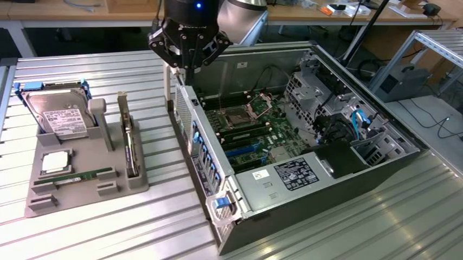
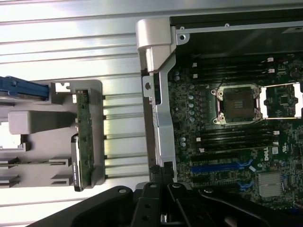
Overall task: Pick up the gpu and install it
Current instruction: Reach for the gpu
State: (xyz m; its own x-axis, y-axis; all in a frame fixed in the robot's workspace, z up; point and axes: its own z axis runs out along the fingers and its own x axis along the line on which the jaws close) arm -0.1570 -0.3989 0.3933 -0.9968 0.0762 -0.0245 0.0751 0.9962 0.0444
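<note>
The gpu (image 1: pixel 130 142) is a thin dark card standing on edge in a slot of the grey holder tray (image 1: pixel 87 189) at the exterior view's left, its silver bracket end at the far side. In the wrist view the gpu (image 2: pixel 84 138) shows as a green-edged strip in the tray. My gripper (image 1: pixel 182 66) hangs above the rear wall of the open computer case (image 1: pixel 217 179), apart from the card. Its fingers are shut with nothing between them. The wrist view has the gripper (image 2: pixel 163 210) over the case's rear edge.
The tray also carries a hard drive (image 1: pixel 62 116), a processor (image 1: pixel 56 161) and a memory stick (image 1: pixel 79 177). Inside the case lie the motherboard (image 1: pixel 250 130) with blue slots (image 2: pixel 220 166), cables and a drive cage (image 1: pixel 318 86). The table is ribbed metal.
</note>
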